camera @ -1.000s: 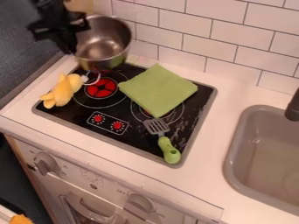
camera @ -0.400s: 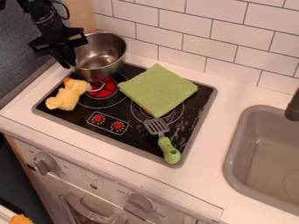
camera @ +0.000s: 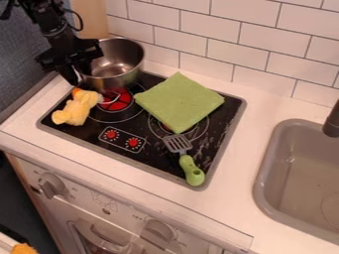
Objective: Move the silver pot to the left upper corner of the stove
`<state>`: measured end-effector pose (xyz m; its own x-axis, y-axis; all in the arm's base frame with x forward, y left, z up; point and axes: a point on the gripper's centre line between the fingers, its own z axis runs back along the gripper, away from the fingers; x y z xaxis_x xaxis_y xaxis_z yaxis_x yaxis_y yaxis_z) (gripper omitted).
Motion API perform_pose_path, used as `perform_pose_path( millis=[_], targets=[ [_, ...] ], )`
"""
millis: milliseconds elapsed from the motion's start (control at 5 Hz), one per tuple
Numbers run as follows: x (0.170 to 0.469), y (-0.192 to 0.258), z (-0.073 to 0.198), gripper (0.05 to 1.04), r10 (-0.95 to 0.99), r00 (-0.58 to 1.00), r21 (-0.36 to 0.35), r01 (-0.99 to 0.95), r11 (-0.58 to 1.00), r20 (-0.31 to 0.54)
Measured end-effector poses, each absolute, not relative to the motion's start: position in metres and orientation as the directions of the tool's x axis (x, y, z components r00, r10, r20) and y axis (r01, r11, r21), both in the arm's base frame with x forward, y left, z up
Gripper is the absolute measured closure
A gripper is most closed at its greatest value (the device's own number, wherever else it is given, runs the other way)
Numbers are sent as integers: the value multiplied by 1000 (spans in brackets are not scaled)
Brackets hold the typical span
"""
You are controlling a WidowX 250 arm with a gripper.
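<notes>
Oven front [camera: 122, 207] is seen nearest, fitted with two chunky knobs and a handle, with some orange thing [camera: 24, 249] caught in the bottom left corner. Above that, the black stove [camera: 86, 129] is set into the white counter [camera: 232, 213]. A spatula [camera: 192, 171] with a green handle is laid near the stove's right edge, its slotted end aimed at the green cloth [camera: 179, 101], which is spread partly over a burner. Off to the right, a grey sink [camera: 266, 168] is sunk into the counter. On the left side, a yellow toy [camera: 77, 108] is parked on the stove, just in front of the silver pot [camera: 114, 79]. The pot is placed at the stove's back left corner, upright, and the black gripper [camera: 74, 77] is held down at its left rim. It's apart, not clamped on the rim. Furthest back, the wall [camera: 232, 44] is covered in white tiles.
</notes>
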<state>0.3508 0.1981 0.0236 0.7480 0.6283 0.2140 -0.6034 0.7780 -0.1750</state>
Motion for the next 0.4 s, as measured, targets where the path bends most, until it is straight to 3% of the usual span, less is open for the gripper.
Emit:
perform_pose_path(
  millis=[200, 400],
  targets=[
    [349, 194, 25, 222, 625, 751, -185, -597, 781, 214],
    [348, 190, 26, 75, 608, 769, -186, -579, 794, 198]
  ],
)
